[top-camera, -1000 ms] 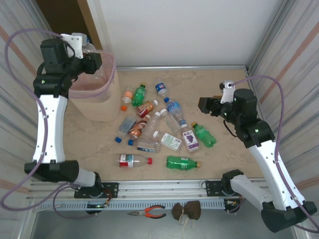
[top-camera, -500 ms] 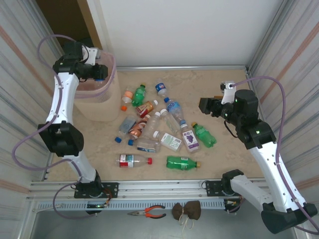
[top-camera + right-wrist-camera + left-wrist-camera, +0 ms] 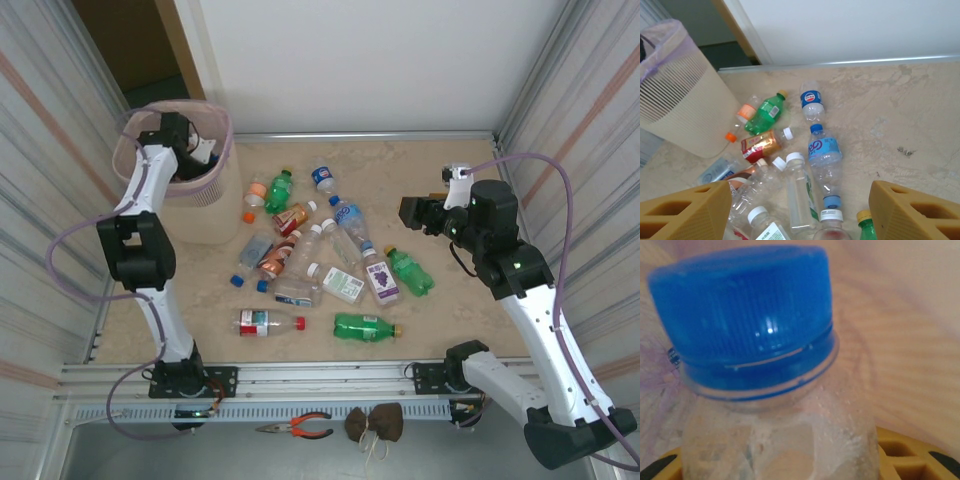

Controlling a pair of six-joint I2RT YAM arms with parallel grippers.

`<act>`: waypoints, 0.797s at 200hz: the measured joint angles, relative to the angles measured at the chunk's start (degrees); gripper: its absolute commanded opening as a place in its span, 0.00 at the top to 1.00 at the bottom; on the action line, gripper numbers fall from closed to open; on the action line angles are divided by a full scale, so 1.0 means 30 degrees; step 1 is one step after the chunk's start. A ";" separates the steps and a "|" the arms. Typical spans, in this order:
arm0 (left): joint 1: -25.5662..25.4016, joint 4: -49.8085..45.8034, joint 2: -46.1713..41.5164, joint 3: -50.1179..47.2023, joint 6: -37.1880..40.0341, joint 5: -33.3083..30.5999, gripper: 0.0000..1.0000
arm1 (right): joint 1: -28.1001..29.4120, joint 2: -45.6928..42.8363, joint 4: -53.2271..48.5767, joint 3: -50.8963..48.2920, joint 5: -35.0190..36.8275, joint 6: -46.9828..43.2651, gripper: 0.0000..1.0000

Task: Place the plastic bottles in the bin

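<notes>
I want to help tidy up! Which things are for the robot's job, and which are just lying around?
Job: plastic bottles, blue-capped bottle in left claw, bin.
Lying about: pliers, brown pouch.

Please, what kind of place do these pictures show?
Probably a robot test cell, not a home: robot arms bolted to a metal rail, ribbed panel walls closing in a small table, and plastic bottles scattered beside a lined bin.
</notes>
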 measured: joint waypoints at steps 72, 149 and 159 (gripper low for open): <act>0.0248 -0.0415 0.1501 -0.0073 0.0080 -0.0291 0.41 | 0.0000 0.0000 0.0000 0.0000 -0.0007 0.0000 0.28; 0.0248 -0.0976 0.0816 0.0532 0.0080 -0.0561 0.29 | 0.0000 -0.0248 0.0000 0.0000 0.0000 0.0000 0.28; 0.0248 -0.1078 0.0525 0.0874 0.0080 -0.0561 0.29 | 0.0000 -0.0291 0.0000 0.0000 0.0000 0.0000 0.28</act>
